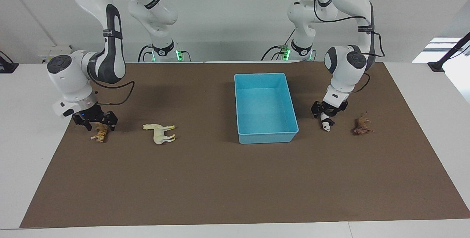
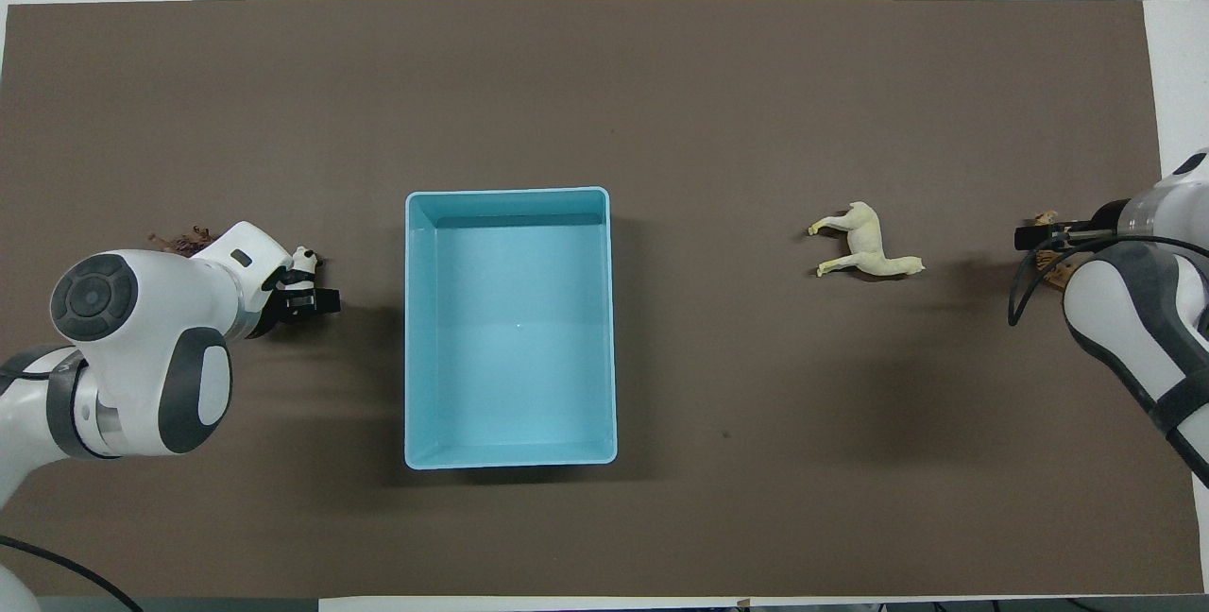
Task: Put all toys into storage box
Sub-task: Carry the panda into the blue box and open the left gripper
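The orange striped tiger (image 1: 100, 135) lies at the right arm's end of the mat. My right gripper (image 1: 100, 126) is low over it, open, with its fingers still above the tiger; in the overhead view the right gripper (image 2: 1039, 244) hides most of the tiger (image 2: 1045, 217). The black-and-white panda (image 1: 326, 125) lies beside the light blue storage box (image 1: 267, 134), toward the left arm's end. My left gripper (image 1: 324, 114) is low over the panda (image 2: 304, 260), open around it. The cream horse (image 1: 159, 134) and the brown lion (image 1: 362, 126) lie on the mat. The box (image 2: 414, 329) holds nothing.
A brown mat (image 1: 220, 186) covers the table. The horse (image 2: 864, 250) lies between the box and the tiger. The lion (image 2: 184, 238) lies beside the panda, closer to the mat's edge at the left arm's end, partly under the left arm in the overhead view.
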Available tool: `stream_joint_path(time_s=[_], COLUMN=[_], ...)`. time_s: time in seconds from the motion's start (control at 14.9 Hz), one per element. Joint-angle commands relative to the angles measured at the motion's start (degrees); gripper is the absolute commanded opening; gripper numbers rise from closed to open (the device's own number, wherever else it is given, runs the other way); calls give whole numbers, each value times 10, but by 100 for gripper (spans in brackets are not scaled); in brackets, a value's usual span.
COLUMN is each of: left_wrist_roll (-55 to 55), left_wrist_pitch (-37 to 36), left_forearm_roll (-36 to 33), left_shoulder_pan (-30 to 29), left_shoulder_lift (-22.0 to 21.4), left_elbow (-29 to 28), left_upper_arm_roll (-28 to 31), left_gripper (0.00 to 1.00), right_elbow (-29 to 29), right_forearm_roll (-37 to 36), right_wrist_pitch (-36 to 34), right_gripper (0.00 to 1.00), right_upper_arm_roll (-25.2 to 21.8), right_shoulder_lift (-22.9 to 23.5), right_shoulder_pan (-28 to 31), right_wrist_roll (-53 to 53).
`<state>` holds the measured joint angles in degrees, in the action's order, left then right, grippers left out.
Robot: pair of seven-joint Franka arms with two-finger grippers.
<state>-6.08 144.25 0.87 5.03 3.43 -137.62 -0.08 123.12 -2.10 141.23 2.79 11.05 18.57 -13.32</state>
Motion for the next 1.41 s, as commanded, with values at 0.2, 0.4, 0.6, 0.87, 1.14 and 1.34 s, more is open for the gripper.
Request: stream_joint_path(time_s=[0.2, 0.4, 0.6, 0.87, 1.14, 1.34], left_wrist_roll=[-3, -8, -63, -236, -400, -437], left_wrist_pitch=[-4, -67, -206, -354, -270, -238], left_forearm_roll=[-6, -5, -4, 11, 26, 26], left_shoulder_pan=[17, 24, 41, 123, 211, 246], left_shoulder_lift=[10, 11, 1, 0, -13, -22], left_elbow=[17, 59, 152, 290, 244, 208], left_upper_arm_roll=[6, 6, 0, -10, -18, -18], left_gripper=[45, 41, 41, 41, 49, 100], right_elbow=[20, 20, 19, 19, 11, -18], right_forearm_roll=[-5, -5, -2, 0, -1, -2], right_wrist_pitch=[41, 48, 66, 81, 70, 34], right_gripper=[100, 98, 91, 31, 0, 0], right_upper_arm_roll=[7, 7, 7, 7, 8, 10], right_shoulder_lift=[13, 24, 34, 43, 43, 36], right_shoulder_pan=[24, 27, 24, 25, 20, -6], right_wrist_roll=[-6, -6, 4, 7, 24, 23])
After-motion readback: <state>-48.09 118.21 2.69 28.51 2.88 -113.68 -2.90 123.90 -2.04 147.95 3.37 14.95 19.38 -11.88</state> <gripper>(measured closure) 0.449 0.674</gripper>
